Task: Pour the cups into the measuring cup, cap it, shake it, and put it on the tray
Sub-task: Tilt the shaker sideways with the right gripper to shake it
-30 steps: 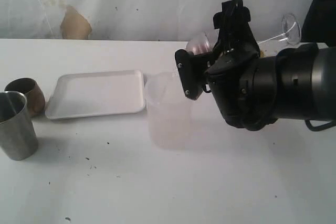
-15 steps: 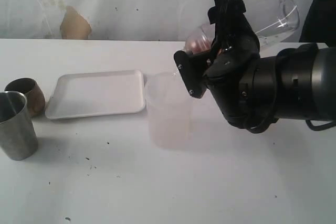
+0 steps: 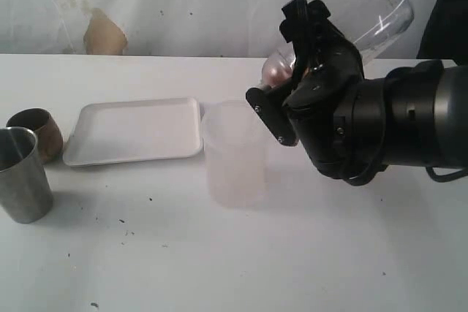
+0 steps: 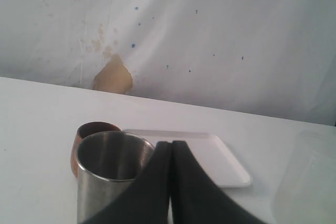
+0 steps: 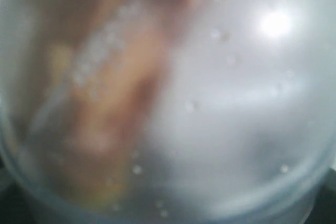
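From outside, we saw our right pincer [image 3: 307,27] pinching a clear cup [image 3: 376,20] aloft and tilted, likely to pour it into the frosted tumbler, well apart from the tray [image 3: 135,131] on the desk [image 3: 292,253]. Our left wrist showed the left pincer [image 4: 170,182] pressed together, idle by the steel cup [image 4: 102,195]. Our right wrist showed only the clear cup's blurred wall.

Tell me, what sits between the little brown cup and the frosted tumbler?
The flat white tray lies between them on the table, as the exterior view shows.
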Available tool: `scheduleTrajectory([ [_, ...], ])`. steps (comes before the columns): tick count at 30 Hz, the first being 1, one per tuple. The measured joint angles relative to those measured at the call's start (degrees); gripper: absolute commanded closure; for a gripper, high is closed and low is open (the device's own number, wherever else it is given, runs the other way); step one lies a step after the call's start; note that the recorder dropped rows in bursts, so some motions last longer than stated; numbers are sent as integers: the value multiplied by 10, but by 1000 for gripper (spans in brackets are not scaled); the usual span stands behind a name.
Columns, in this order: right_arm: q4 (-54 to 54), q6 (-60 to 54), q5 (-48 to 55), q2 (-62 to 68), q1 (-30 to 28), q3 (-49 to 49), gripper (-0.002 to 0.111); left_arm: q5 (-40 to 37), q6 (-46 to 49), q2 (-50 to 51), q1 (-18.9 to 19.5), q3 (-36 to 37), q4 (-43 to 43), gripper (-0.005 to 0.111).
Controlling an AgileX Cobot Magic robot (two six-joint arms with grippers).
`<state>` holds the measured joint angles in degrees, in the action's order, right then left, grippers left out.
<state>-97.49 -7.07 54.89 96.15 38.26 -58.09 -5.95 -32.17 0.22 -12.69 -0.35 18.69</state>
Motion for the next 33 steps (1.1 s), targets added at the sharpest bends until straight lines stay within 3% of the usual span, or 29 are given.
scheduleTrajectory([
  [33,-4,-102,-10,0,0,-34,108,0,0,0,0,0,0,107],
])
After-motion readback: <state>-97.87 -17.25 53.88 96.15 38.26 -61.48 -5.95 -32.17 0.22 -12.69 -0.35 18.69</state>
